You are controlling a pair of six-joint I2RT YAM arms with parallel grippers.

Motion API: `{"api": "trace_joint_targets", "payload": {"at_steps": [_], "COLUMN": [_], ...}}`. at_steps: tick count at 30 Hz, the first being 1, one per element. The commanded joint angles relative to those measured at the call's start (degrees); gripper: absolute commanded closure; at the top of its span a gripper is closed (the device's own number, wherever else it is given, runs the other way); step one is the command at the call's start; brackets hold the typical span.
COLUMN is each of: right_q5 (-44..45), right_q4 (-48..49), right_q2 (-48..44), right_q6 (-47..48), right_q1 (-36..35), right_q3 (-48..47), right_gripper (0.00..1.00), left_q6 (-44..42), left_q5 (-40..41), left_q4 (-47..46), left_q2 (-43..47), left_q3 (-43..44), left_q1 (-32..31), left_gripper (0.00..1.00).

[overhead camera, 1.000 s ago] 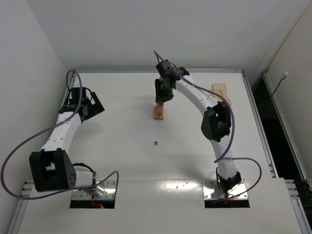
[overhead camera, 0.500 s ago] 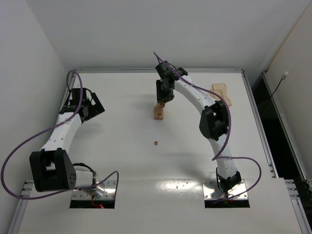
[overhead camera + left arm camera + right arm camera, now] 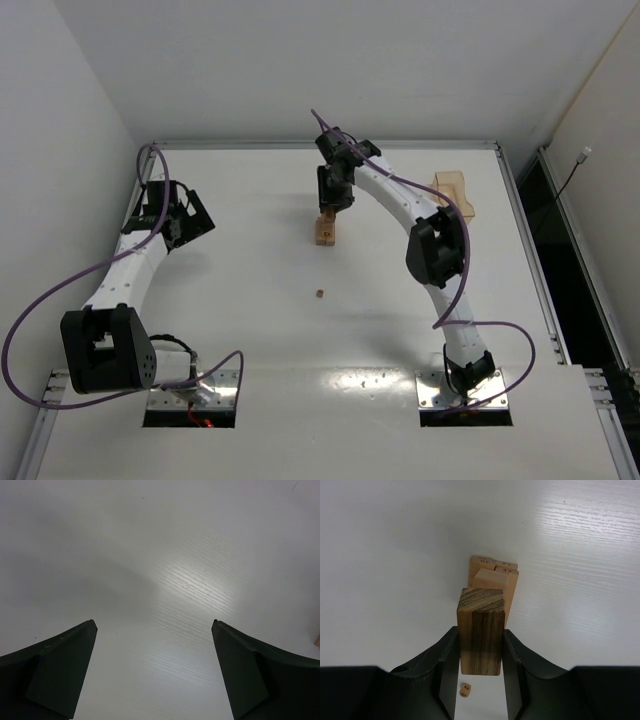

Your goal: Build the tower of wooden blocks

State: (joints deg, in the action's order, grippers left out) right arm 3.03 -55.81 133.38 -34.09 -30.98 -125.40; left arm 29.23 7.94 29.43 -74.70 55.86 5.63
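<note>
- table (image 3: 250,330): white, carries everything listed below.
- left gripper (image 3: 154,624): far left, jaws spread wide with nothing between them, well apart from the work. no hazard judged here.
- right gripper (image 3: 480,631): centre far, above the stack, clenched on the dark wood block. hazard: the fingers flank the tower closely, so letting go too low could brush the top pieces.
- amber box (image 3: 452,190): far right, well apart from the stack.
- wood block tower (image 3: 492,577): low stack of pale numbered blocks, centre far, with a narrow top. hazard: a sideways nudge would likely scatter it.
- dark wood block (image 3: 480,645): streaked grain, pinched upright by its sides over the near side of the tower. whether it touches the tower cannot be told. hazard: set down off-centre, it may overhang, tip and take the stack with it.
- small cube (image 3: 318,293): loose on the table, near side of the tower. a falling block could knock it away.
</note>
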Motion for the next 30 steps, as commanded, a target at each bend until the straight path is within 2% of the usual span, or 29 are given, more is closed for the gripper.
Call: {"api": "trace_joint_targets", "payload": {"at_steps": [1, 13, 21, 25, 30], "right_q5": [0.66, 0.05, -1.00, -1.53, -0.65], "right_q4": [0.62, 0.62, 1.14, 1.14, 1.14], "right_q2": [-0.23, 0.30, 0.83, 1.35, 1.35], "right_q6": [-0.28, -0.28, -0.28, -0.28, -0.28], "right_q1": [-0.39, -0.39, -0.39, -0.39, -0.39], "right_q3": [-1.25, -0.63, -0.10, -0.10, -0.10], "right_gripper": [1.00, 1.00, 0.87, 0.77, 0.77], "left_q6": [0.91, 0.91, 0.91, 0.91, 0.91], "left_q5": [-0.30, -1.35, -1.35, -1.35, -1.35], "left_q4": [-1.66, -2.18, -2.18, -2.18, -2.18], "left_q2": [1.48, 1.48, 1.48, 1.48, 1.48], "left_q3": [-0.31, -0.84, -0.84, -0.84, -0.84], "left_q1": [0.61, 0.61, 0.61, 0.61, 0.61], "left_gripper": [0.00, 0.00, 0.00, 0.00, 0.00]}}
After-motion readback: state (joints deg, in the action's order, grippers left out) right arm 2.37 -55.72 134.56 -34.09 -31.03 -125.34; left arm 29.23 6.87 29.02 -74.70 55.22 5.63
